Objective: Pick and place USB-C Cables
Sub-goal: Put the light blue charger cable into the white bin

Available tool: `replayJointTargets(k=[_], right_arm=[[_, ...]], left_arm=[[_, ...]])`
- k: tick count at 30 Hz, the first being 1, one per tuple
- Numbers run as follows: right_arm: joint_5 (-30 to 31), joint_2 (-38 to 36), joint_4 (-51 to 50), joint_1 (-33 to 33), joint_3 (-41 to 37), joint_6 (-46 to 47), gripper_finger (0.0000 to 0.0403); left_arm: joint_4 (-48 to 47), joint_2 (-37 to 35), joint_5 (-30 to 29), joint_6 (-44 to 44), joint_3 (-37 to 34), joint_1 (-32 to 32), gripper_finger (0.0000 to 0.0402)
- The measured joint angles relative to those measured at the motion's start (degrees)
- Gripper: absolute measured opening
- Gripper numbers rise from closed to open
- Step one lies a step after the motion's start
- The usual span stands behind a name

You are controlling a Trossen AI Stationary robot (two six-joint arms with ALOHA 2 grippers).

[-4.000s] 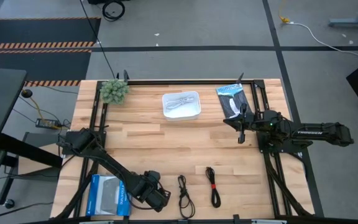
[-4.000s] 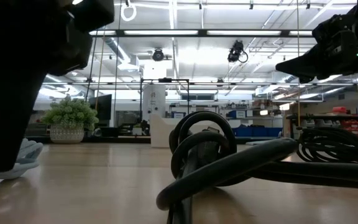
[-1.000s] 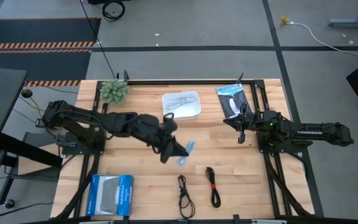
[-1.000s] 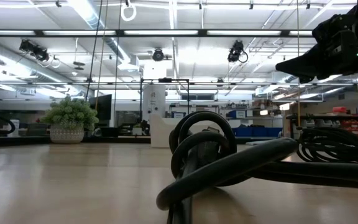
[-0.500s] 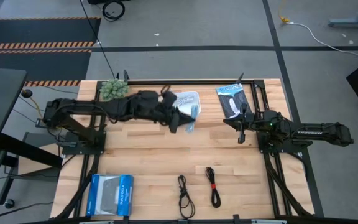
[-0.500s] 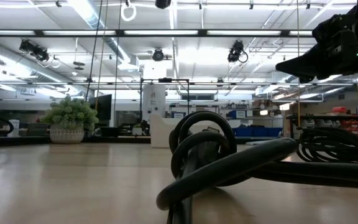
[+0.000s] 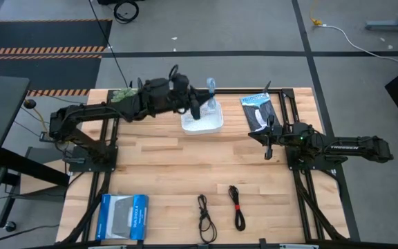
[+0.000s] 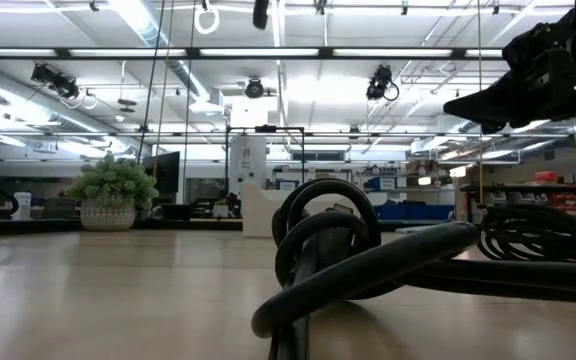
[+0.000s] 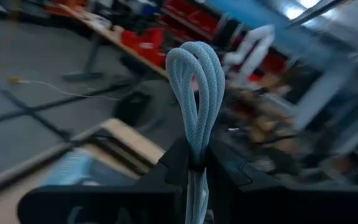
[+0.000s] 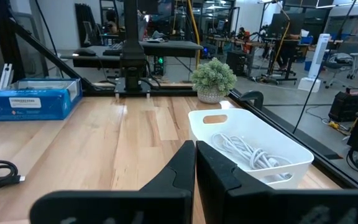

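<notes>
My left gripper (image 7: 202,104) hangs over the white bin (image 7: 214,126) at the far middle of the table, shut on a pale grey-blue bundled USB-C cable (image 7: 211,88). A white cable (image 10: 244,149) lies in the bin. Two black cables lie flat near the table's front edge: one plain (image 7: 204,216), and one with a red band (image 7: 237,206) to its right. The plain one fills the foreground of the low view (image 8: 328,250). My right gripper (image 7: 268,146) waits shut at the right side, holding nothing. My left gripper pinches the pale cable bundle between its two fingers at a dark tie (image 9: 196,167) partway along the bundle. The looped end (image 9: 196,74) sticks out past the fingertips (image 9: 178,155). The arm reaches in from the table's left. The cable is lifted clear above the bin.
A blue box (image 7: 123,216) lies at the near left corner. A black-and-white packet (image 7: 258,111) lies at the far right, beside the bin. A small potted plant (image 7: 126,99) stands at the far left. Bare wood spans the table's middle.
My left gripper has picked up the pale cable near the table's front edge, carried it toward the far edge and come over the white bin. It has turned, so the cable's loop now points toward the far edge. It has closed on the cable.
</notes>
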Motion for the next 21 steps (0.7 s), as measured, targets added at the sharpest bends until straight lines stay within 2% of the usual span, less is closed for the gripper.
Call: replayJointTargets(k=[8, 15, 21], right_arm=[[-0.01, -0.01, 0.0, -0.01, 0.0, -0.02, 0.002], [-0.02, 0.0, 0.0, 0.0, 0.01, 0.0, 0.002], [-0.01, 0.0, -0.02, -0.02, 0.01, 0.0, 0.002]], left_arm=[[-1.13, 2.73, -1.4, 1.58, 0.0, 7.89, 0.004], [-3.67, 8.36, -1.17, 14.47, -0.02, 8.74, 0.004], [-6.65, 12.99, 1.6, 18.84, -0.02, 8.66, 0.0041]])
